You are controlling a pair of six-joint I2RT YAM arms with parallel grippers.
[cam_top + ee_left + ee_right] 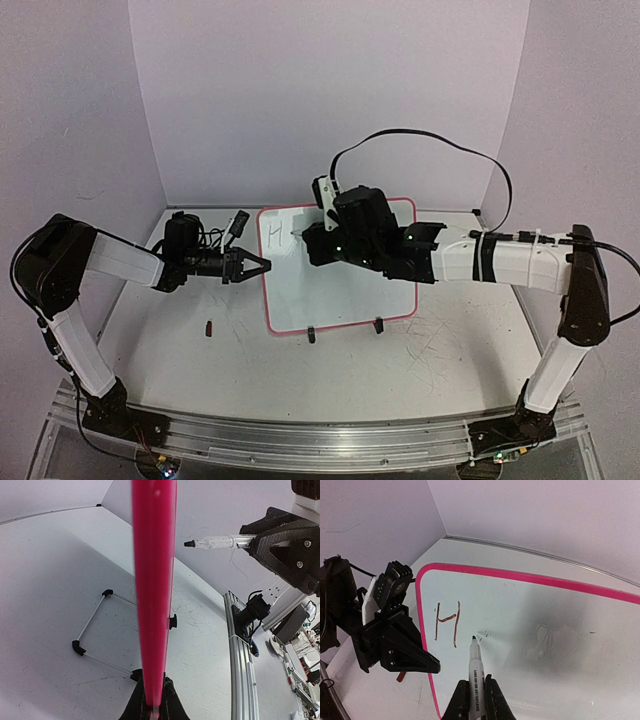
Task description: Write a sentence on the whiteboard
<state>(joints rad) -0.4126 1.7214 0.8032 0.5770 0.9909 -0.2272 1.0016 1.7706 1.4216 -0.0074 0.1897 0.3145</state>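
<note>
The whiteboard (340, 295) with its pink frame stands tilted at the table's middle on two black clip feet (311, 335). Of the lettering, only a dark "H" (446, 625) shows, near the top left corner; it also shows in the top view (273, 234). My left gripper (265, 266) is shut on the board's left frame edge (152, 580), its fingertips (167, 702) clamping it. My right gripper (476, 687) is shut on a white marker (476, 665). The marker's tip is at the board just right of the H; I cannot tell whether it touches. The right gripper hovers over the board's upper left (312, 240).
A small red cap (209, 327) lies on the tabletop left of the board. The board's wire stand (92, 630) shows behind it. Purple walls close in the back and sides. An aluminium rail (300, 440) runs along the near edge.
</note>
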